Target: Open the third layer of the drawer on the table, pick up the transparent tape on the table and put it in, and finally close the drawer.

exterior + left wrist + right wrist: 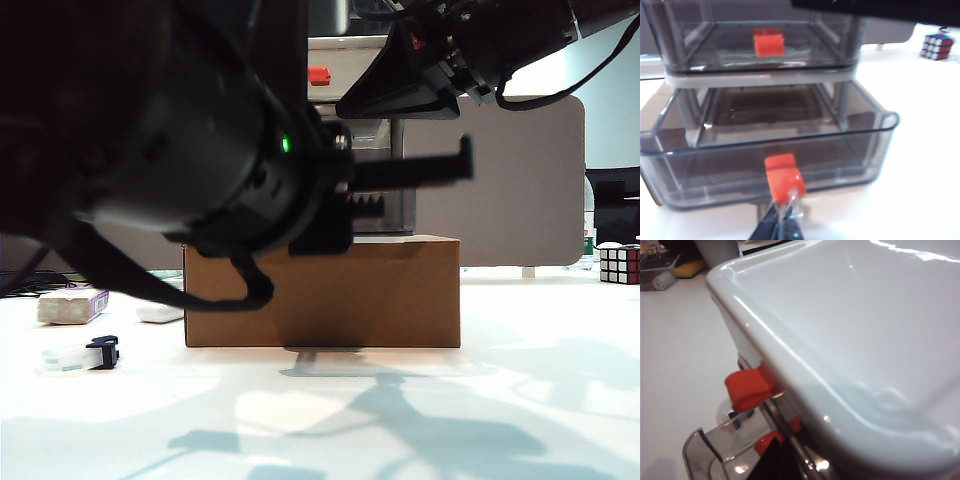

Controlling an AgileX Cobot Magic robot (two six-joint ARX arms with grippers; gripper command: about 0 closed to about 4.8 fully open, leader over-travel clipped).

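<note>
Left wrist view looks straight at the drawer (765, 80), which stands on a brown box (652, 117). Its third layer (790, 165) is pulled well out of the white frame, and the left pincer (782, 212) is clamped shut on that layer's orange-red handle (784, 179), the dark fingertips pinching the lower edge of the tab. The tier above stays pushed in, its own handle (768, 43) facing the camera. A colour cube (937, 46) sits on the worktop (920, 150) far off to one side.

Right wrist view is filled by the unit's glossy white lid (865, 340), seen from very close above. Below its rim a top handle (747, 385) juts out, a second red tab (775, 437) shows lower down, and a corner of the open third layer (705, 450) pokes into sight. A dark shape at the frame's edge may be the right pincer (772, 465); its jaws are shut on nothing.

Exterior view is largely blocked by the dark left arm (150, 130) close to the lens; the right arm (470, 50) reaches in at upper right, over the drawer. On the worktop, left of the box (325, 295) and well apart from it, lies the tape (82, 354) with its black clip, untouched. Behind it rest a white block with a purple label (72, 304) and a flat white oblong (160, 313)
</note>
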